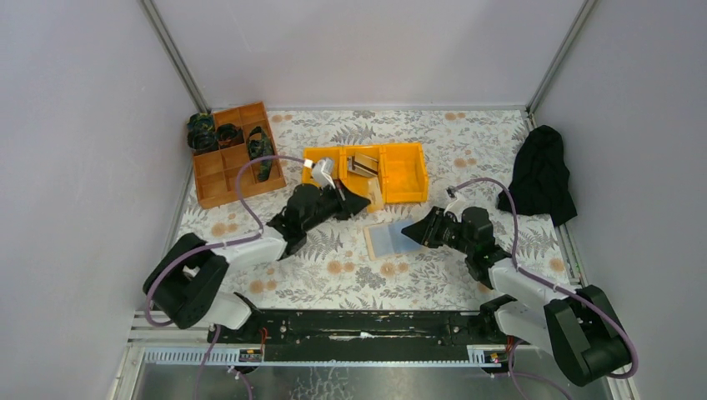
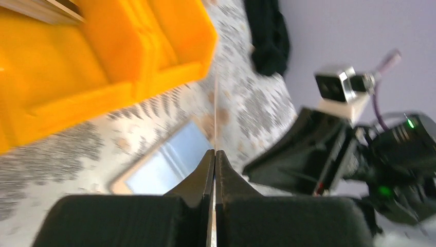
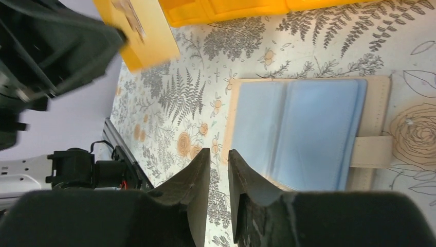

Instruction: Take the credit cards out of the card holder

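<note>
Now the left claw [image 1: 363, 202] is clenched on a credit card [image 3: 149, 36] beside the yellow bin [image 1: 404, 171]. The card holder [image 1: 390, 240] lies open on the bench [image 1: 467, 142], the right claw [image 1: 407, 230] slightly parted and empty at its edge

The patterned counter [image 1: 467, 142] is white, printed all over with grey fern fronds and small orange-tan roses. The flat folding card holder [image 3: 308, 128] has a beige rim and strap around a pale blue translucent inside. The thin flat card [image 3: 149, 41] is yellow-tan with a faint print. The three-compartment plastic bin [image 1: 404, 171] is bright yellow-orange, and the square divided tray [image 1: 218, 171] is orange-brown. The crumpled cloth [image 1: 542, 175] is black. The left gripper [image 1: 363, 202] and right gripper [image 1: 408, 231] are matte black, with mauve cables [image 2: 386, 59].
</note>
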`<state>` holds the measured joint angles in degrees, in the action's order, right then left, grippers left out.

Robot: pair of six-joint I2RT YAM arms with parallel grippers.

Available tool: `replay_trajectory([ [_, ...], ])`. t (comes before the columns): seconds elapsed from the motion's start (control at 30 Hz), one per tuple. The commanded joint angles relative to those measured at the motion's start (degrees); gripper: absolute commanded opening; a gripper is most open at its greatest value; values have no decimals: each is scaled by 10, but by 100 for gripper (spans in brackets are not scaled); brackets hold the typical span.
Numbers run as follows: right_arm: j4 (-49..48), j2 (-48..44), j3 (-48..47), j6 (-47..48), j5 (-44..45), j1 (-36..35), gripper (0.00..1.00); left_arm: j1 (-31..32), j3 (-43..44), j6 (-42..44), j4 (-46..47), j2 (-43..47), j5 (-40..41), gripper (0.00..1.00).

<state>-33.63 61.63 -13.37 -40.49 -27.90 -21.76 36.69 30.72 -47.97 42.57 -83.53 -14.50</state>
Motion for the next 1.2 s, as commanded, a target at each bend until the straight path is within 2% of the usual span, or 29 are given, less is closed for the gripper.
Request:
replay_trajectory([
  [0.0,17,3,-28,28,19,-3,27,-16,72,95,-279,46,168,0],
  [0.13,-16,38,-31,16,-12,-3,27,-48,118,101,-348,65,205,0],
  [0.33,-48,77,-35,9,-43,-3,27,-87,169,48,-420,53,273,0],
  [0.43,-55,91,-39,7,-56,-4,27,-101,165,-28,-416,41,295,0],
  [0.57,-72,105,-39,0,-73,-4,27,-102,134,-139,-360,38,350,0],
  [0.73,-81,114,-37,-5,-83,-3,27,-97,175,-184,-346,-7,399,0],
  [0.8,-83,115,-36,-4,-85,-4,27,-98,201,-154,-314,-36,364,0],
  [0.9,-82,113,-34,-4,-83,-3,27,-98,232,-71,-226,-81,240,0],
  [0.97,-77,110,-33,-1,-80,-3,27,-97,270,-24,-224,-109,161,0],
  [1.17,-63,106,-35,7,-70,-3,27,-98,285,24,-245,-94,156,0],
])
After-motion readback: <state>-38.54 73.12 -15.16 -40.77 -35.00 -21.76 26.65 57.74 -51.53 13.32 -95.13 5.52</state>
